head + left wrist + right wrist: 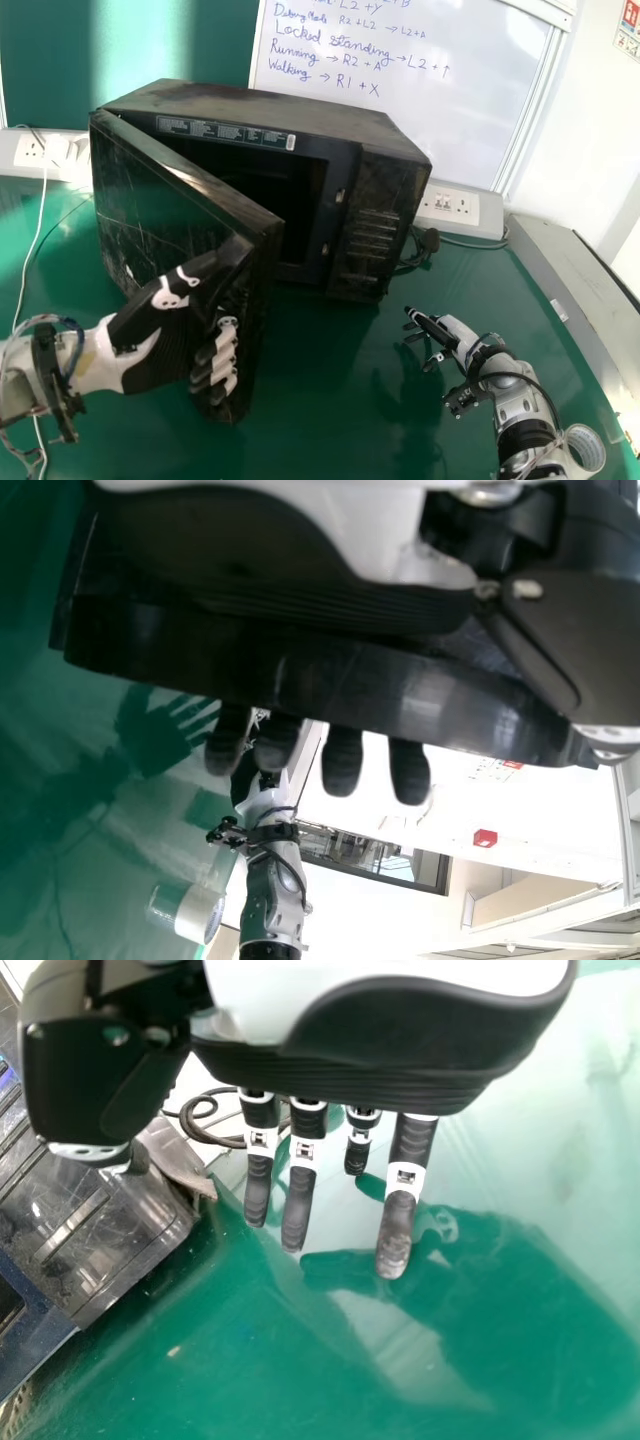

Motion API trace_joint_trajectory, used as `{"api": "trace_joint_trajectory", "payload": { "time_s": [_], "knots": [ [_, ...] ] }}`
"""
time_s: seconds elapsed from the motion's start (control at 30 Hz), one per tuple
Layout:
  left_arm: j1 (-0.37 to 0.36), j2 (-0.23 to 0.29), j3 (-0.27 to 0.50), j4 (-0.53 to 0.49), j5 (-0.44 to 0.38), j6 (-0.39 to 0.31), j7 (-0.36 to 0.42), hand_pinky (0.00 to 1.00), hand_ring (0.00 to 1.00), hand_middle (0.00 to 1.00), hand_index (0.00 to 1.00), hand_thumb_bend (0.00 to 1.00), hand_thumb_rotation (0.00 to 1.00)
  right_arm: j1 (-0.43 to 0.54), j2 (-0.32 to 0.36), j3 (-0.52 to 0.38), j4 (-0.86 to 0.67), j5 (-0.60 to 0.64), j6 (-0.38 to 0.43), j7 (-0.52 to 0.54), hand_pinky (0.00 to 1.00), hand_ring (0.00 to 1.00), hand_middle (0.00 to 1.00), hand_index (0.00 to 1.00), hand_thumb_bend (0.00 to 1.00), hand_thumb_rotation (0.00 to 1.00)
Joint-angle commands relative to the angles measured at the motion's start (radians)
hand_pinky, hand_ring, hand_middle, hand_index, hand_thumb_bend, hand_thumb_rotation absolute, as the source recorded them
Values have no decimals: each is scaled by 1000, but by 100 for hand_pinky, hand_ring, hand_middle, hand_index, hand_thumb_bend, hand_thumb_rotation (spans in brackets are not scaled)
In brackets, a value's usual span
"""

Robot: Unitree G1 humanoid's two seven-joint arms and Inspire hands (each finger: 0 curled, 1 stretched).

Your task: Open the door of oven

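"Black glass and casing: is that the oven point(390, 155)?"

"Yes, it is set on the green counter point(335, 400), and its door point(155, 200) is seen ajar, swung out towards the robot's left."

"How much of the task is done, then?"

"The harder part, it can be judged. The latch side is well apart from the body, and the dark cavity point(302, 205) is partly exposed."

"And what is left?"

"Only the wider swing. Much of the cavity is masked by the door, so the job is best counted as well begun but not finished."

"Is the door gripped?"

"Yes, as far as can be told. The left hand point(180, 300) is placed at the free edge, its fingers point(342, 765) curled around it, with the tips seen past that edge in the left wrist view. How firmly it is pressed cannot be told."

"What of the right hand point(430, 325)?"

"It is held open over the counter, right of the oven, with nothing in it."

"What is called for next?"

"A further push outward, probably. Should the edge be slipped off, the door could be left half open."
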Motion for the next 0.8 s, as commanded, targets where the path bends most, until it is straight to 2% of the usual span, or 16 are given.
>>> {"api": "trace_joint_trajectory", "payload": {
  "time_s": [0.0,0.03,0.07,0.1,0.17,0.23,0.3,0.4,0.43,0.5,0.57,0.63,0.7,0.77],
  "knots": [
    [-5,-61,261,168,-295,-57,-60,0,2,9,18,45,4,46,-17,20,40,-33,34,15,34,47,68,75,67,94],
    [-11,-44,271,183,-287,-52,-64,0,2,9,18,46,3,46,-17,17,40,-30,36,15,34,47,67,74,68,94],
    [-17,-28,279,196,-278,-48,-69,0,2,9,32,48,4,46,-17,15,41,-28,38,16,33,47,68,74,68,93],
    [-25,-3,287,216,-267,-38,-78,0,2,9,39,49,5,46,-18,16,40,-28,39,17,31,47,68,74,68,93],
    [-36,50,298,255,-257,1,-85,0,2,8,45,50,5,46,-20,17,40,-30,37,18,31,47,68,75,66,94],
    [-39,108,296,282,-236,20,-106,0,2,7,47,50,5,46,-20,17,40,-32,34,16,30,47,67,75,65,94],
    [-39,148,302,302,-212,11,-116,0,1,6,47,50,4,47,-20,16,41,-37,33,15,31,47,68,75,66,94],
    [-26,173,341,322,-202,2,-76,0,1,5,47,50,4,47,-19,9,42,-38,40,9,35,48,68,75,67,93],
    [-22,180,348,334,-199,-3,-79,0,0,5,47,50,4,47,-19,7,42,-37,42,9,33,48,68,76,66,93],
    [-16,203,347,377,-179,-20,-104,0,0,4,47,49,4,49,-20,3,41,-37,38,9,30,47,67,75,66,93],
    [-27,242,338,469,-174,-15,-167,0,0,5,47,49,4,50,-21,0,40,-37,35,11,29,47,67,74,65,93],
    [-34,262,345,554,-164,-52,-230,0,1,6,47,50,4,50,-22,2,39,-41,32,12,30,47,67,75,64,93],
    [-22,271,375,582,-145,-101,-239,0,3,7,47,50,4,49,-23,3,39,-43,33,12,32,47,68,74,65,93],
    [-26,297,398,623,-153,-97,-249,0,2,6,47,50,4,49,-23,1,40,-41,32,14,33,48,68,75,65,93]
  ]
}}
